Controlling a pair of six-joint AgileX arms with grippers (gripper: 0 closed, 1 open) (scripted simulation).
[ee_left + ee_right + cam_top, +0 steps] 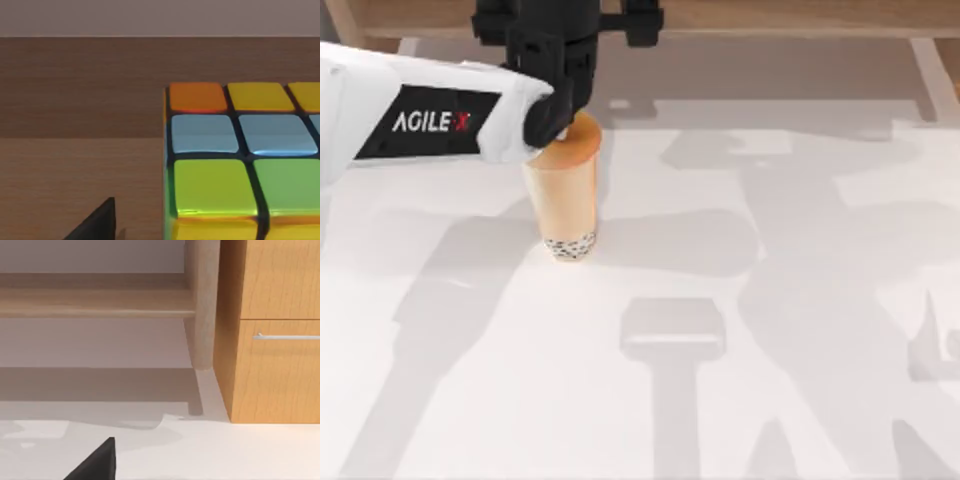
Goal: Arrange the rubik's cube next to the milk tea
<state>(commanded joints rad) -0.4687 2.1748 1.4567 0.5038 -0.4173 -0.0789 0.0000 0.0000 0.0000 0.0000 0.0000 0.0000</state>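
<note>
Top view: left arm's tool [560, 95] reaches toward the shelf behind the tall clear milk tea cup with orange lid [563, 195], far-left on the white worktop [770, 300]; can't tell its opening. Risk: drawing back clips the lid and tips the cup. Left wrist view: small multicoloured rubik's cube [242, 160] close up, not held. Right wrist view: right arm parked facing a wooden cabinet [275, 330].

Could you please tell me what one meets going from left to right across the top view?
Left arm's white link → left gripper, behind the cup → milk tea → bare white table with shadows.
</note>
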